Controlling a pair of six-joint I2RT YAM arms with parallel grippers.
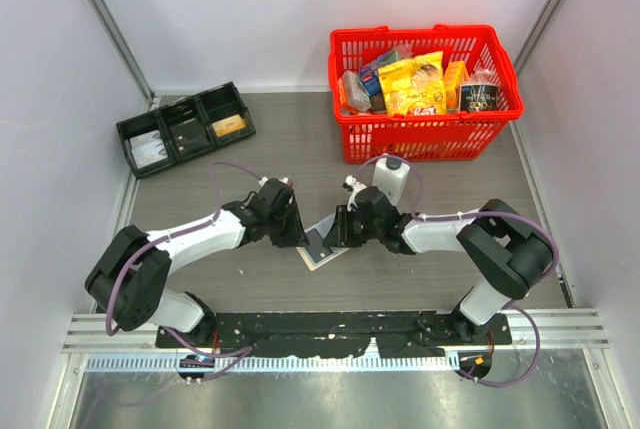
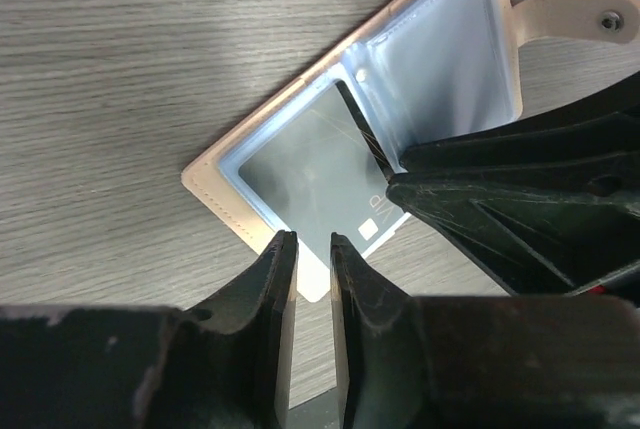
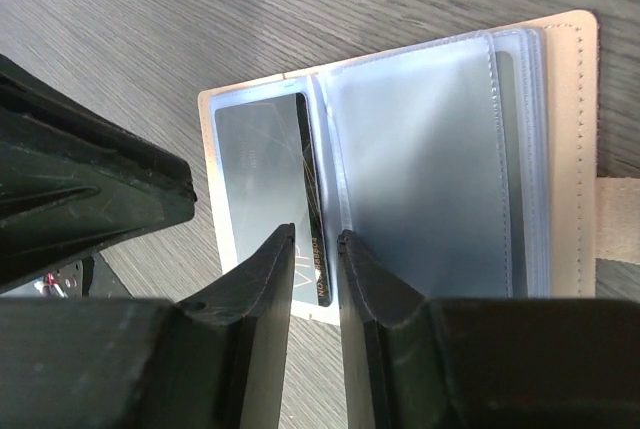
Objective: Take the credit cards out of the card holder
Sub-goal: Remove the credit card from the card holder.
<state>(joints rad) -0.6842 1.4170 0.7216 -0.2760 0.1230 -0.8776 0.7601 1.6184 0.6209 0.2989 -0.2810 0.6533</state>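
Left gripper (image 2: 312,249), jaws slightly apart, is kept at 9 o'clock of the open holder (image 3: 565,99) at table (image 1: 300,139) centre, likely to steady it, while a card (image 3: 255,169) is reached for from 3 o'clock by the right gripper (image 3: 315,249).

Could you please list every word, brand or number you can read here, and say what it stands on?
No text is legible.
Dark card in the open tan card holder: tiny white print at one end, too blurred.
Yellow snack bag in the red plastic basket: print too small.
Black can: label too small.
Contents of the black three-compartment tray: too small.
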